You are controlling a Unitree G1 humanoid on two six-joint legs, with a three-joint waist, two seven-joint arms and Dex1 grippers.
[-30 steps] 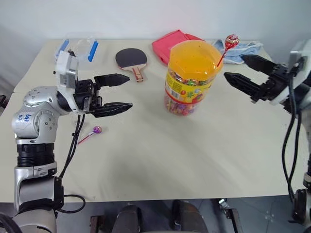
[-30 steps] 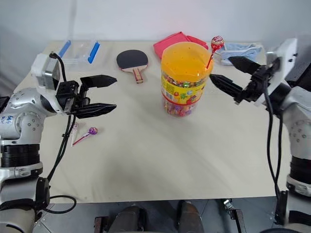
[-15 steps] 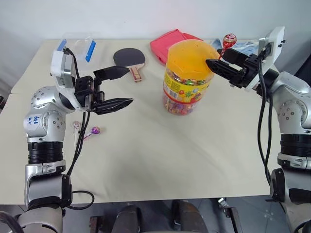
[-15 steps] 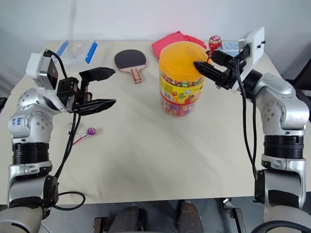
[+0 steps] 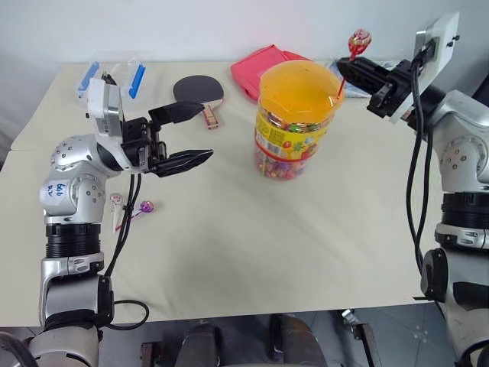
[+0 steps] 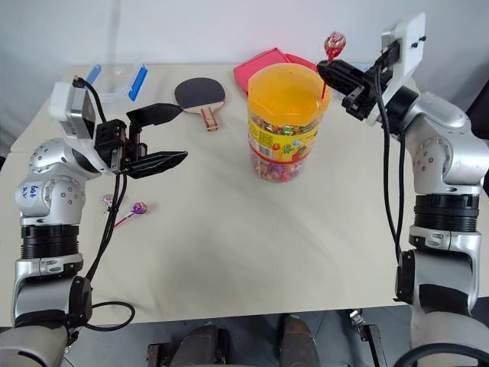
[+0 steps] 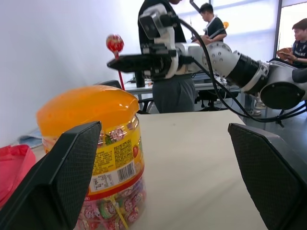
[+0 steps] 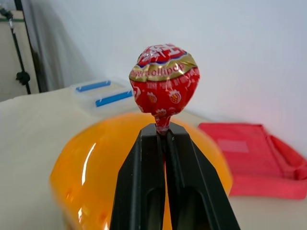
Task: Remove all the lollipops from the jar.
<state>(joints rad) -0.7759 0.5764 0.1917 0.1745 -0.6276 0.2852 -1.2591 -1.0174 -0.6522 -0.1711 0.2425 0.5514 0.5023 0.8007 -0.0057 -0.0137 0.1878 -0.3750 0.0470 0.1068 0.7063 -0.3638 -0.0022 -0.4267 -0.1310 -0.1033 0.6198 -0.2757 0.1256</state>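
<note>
The jar (image 5: 295, 122), clear with a domed orange lid and a yellow label, stands upright at the table's middle back. My right gripper (image 5: 343, 69) is above its right rim, shut on the red stick of a red swirled lollipop (image 5: 357, 40) whose head stands above the black fingers (image 8: 144, 182). The stick's lower end reaches down by the lid; I cannot tell whether it is clear of its hole. A purple lollipop (image 5: 147, 206) and a pinkish lollipop (image 5: 116, 199) lie on the table at the left. My left gripper (image 5: 205, 131) hovers open left of the jar, pointing at it, holding nothing.
At the back lie a table tennis paddle (image 5: 199, 92), a red pouch (image 5: 263, 65) and a clear box with blue clips (image 5: 114, 75). Bare tabletop (image 5: 267, 237) spreads in front of the jar. People stand behind the table in the left wrist view (image 7: 168, 96).
My right gripper moved in from the right, shut on the red lollipop's stick and rose with it. The left arm stayed in place, open.
</note>
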